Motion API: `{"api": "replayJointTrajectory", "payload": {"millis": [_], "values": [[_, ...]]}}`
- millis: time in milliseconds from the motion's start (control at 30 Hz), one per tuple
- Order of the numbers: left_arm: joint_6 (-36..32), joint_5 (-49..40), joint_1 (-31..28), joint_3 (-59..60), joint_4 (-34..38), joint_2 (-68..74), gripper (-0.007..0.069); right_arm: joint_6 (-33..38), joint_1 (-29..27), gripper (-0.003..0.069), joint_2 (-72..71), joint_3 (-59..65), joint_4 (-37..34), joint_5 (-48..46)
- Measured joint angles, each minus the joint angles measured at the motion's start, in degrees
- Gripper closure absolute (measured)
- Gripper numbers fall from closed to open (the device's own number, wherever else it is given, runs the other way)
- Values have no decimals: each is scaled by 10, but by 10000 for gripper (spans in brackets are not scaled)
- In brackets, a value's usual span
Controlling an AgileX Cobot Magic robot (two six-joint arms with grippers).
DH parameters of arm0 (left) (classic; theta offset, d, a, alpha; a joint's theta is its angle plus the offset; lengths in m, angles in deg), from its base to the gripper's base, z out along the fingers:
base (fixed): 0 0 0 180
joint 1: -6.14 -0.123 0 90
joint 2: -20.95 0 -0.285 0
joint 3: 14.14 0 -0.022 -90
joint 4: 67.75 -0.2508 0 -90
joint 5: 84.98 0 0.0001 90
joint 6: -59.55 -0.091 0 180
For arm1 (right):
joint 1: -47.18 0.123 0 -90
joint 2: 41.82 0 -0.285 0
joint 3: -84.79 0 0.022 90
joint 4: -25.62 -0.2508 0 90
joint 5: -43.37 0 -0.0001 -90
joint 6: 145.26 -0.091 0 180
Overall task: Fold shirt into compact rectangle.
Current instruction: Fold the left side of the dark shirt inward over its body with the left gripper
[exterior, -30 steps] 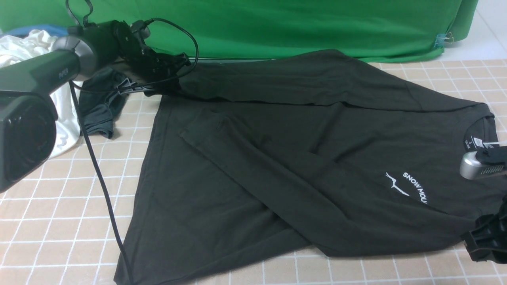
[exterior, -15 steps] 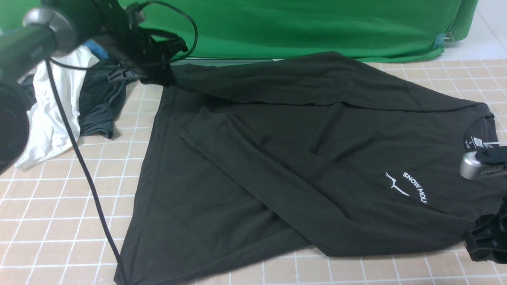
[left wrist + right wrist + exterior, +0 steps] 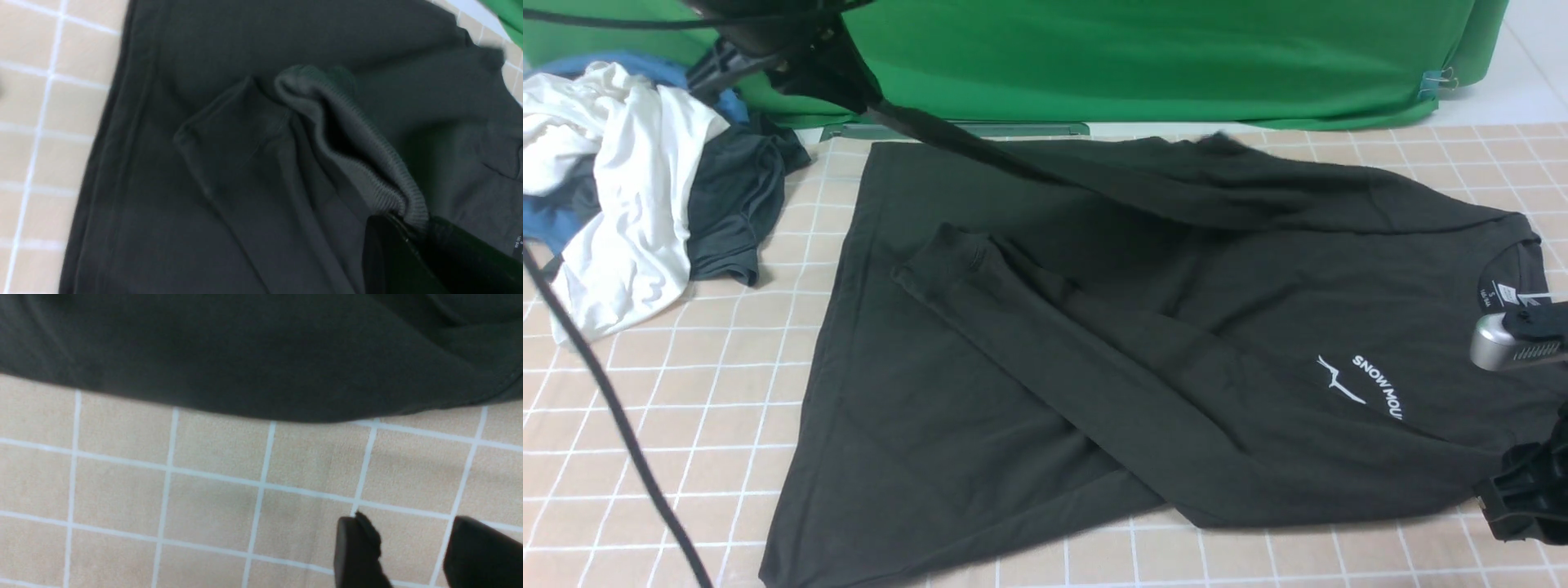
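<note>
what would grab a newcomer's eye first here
The black shirt sprawls across most of the tiled table, white chest print toward the right. Its far sleeve stretches up off the table to the back left, where the left claw is shut on the ribbed cuff. A heap of white, blue and grey clothes sits far left.

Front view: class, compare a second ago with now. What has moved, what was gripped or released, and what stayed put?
The left claw closed on the far sleeve's cuff and rose up and toward the front, lifting that sleeve off the shirt. Nothing was released. The shirt's body, the near sleeve across it and the open right claw stayed put.
</note>
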Motion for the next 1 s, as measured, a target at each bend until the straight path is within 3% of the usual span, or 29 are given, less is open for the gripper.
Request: {"api": "replayJointTrajectory", "payload": {"millis": [300,467,633,733,900,1000], "values": [[48,4,48,259,-88,-89,590,0,0,333,0,0,0,-2],[69,78,77,402,-114,-87,590,0,0,333,0,0,0,-3],[117,154,77,458,-157,-87,587,0,0,333,0,0,0,-1],[129,213,77,485,-170,-87,545,0,0,333,0,0,0,-1],[131,222,77,484,-177,-88,414,0,0,307,0,0,0,2],[131,191,77,461,-204,-88,270,0,0,230,0,0,0,2]]}}
